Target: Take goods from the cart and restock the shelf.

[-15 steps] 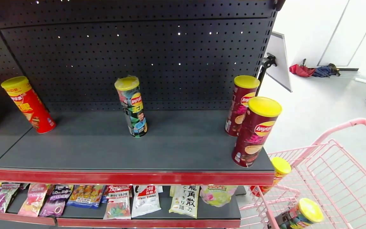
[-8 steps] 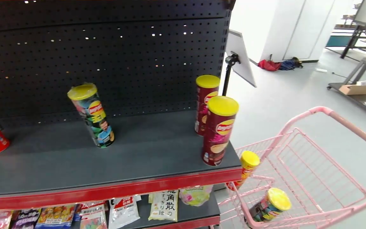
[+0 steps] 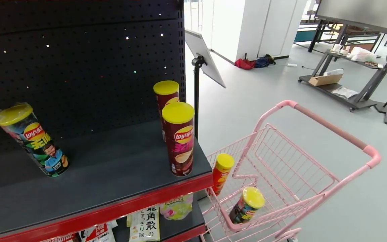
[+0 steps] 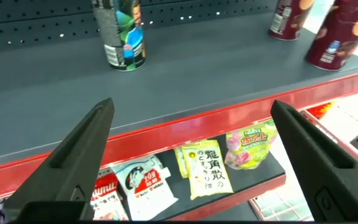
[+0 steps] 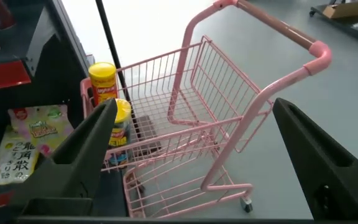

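Gaping empty on right gripper (image 5: pixel 194 102), left gripper (image 4: pixel 191 106) alike. Best to drop into pink cart (image 3: pixel 328 126) from above, clear of rim, clasping red chip can (image 3: pixel 222 173) mid-body.

A shop: stocked pegboard shelf (image 3: pixel 113 168), snack bags (image 3: pixel 143 225), pink shopping cart (image 3: pixel 328 126).

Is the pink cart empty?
No, a red can and a dark can, both with yellow lids, sit inside the cart.

- Pink cart (image 3: pixel 328 126): red can (image 3: pixel 221 173) upright, dark can (image 3: pixel 247 208) seemingly leaning.
- Shelf (image 3: pixel 113 171): front maroon can (image 3: pixel 179 141) and rear maroon can (image 3: pixel 163 97) at its right end, patterned can (image 3: pixel 35 141) well apart.
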`<state>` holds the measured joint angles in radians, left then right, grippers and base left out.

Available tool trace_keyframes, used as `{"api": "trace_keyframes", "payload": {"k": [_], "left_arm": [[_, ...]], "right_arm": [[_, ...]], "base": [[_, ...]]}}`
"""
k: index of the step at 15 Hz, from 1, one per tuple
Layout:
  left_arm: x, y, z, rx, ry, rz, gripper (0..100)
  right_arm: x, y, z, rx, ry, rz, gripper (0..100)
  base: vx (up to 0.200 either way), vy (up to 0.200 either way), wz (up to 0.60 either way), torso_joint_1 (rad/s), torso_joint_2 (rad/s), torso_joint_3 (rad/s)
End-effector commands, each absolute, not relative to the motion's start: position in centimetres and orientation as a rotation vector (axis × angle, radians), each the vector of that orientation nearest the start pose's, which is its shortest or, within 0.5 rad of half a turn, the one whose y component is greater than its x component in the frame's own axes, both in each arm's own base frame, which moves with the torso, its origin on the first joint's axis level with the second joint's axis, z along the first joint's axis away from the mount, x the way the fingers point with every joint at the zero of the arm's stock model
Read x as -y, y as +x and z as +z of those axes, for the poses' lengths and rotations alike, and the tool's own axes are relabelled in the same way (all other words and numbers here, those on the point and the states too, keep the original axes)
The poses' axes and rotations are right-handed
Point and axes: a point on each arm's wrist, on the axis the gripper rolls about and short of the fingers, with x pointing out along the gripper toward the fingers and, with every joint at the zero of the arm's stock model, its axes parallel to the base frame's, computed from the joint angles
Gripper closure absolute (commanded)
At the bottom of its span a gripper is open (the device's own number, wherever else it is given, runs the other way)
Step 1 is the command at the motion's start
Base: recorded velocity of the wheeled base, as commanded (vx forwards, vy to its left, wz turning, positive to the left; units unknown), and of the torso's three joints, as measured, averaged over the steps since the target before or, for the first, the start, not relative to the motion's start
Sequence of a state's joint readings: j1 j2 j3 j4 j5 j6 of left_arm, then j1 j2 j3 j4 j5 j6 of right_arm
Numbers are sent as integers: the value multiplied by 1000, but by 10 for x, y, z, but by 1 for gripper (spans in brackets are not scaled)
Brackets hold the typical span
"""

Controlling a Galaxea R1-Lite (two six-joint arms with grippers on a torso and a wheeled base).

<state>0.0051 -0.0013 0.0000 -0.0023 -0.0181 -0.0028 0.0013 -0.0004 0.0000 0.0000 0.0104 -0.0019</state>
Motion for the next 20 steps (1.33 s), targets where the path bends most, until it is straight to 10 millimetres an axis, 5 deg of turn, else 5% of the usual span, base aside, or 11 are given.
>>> {"api": "trace_keyframes", "payload": {"k": [1, 20], "left_arm": [[1, -23, 76, 3, -3, -12, 0], [1, -23, 76, 3, -3, -12, 0]], "right_arm": [[0, -23, 75, 0, -3, 12, 0], [0, -23, 75, 0, -3, 12, 0]], "base": [[0, 0, 0, 0, 0, 0], [0, 0, 0, -141, 349, 201]]}}
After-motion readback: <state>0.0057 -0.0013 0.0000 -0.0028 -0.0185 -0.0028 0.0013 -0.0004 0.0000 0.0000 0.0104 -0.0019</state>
